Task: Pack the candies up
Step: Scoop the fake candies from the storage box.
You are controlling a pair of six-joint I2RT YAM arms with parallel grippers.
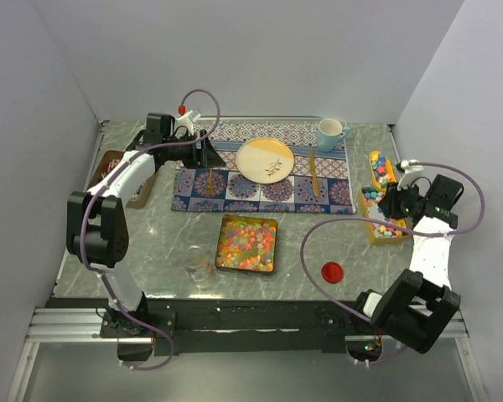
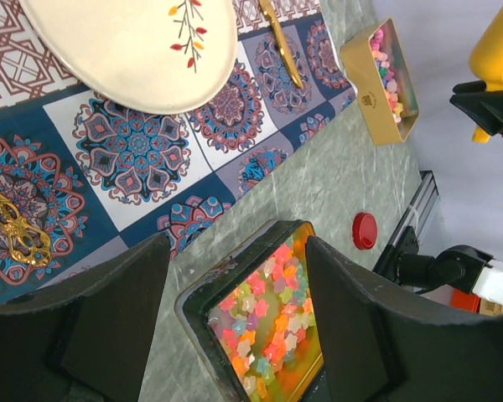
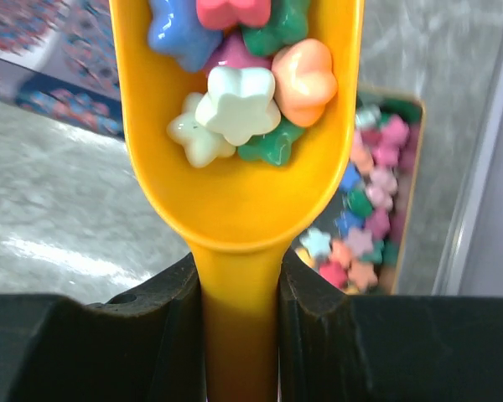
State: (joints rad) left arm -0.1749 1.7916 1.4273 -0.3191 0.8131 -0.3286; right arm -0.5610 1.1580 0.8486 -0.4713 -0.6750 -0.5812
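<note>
The right arm is folded back on itself at the desk's (image 1: 151,243) right edge, forearm reaching toward the far side. The right hand (image 3: 239,289) is clamped narrow on the handle of a yellow scoop (image 3: 235,201), which is held about level. Its bowl carries a small heap of star-shaped candies (image 3: 239,105) in white, green, peach, pink and blue. Below and just in front of the bowl sits an open gold box (image 2: 360,96), partly filled with more of them.

The left arm stretches far out over the patterned mat (image 2: 134,151), near the cream plate (image 2: 109,50). The left hand (image 2: 235,276) is spread wide, holding nothing. Its wrist camera looks down at a black tray (image 2: 193,310) on the desk in front of the mat, which is full of candies in pink, orange, yellow and green.
</note>
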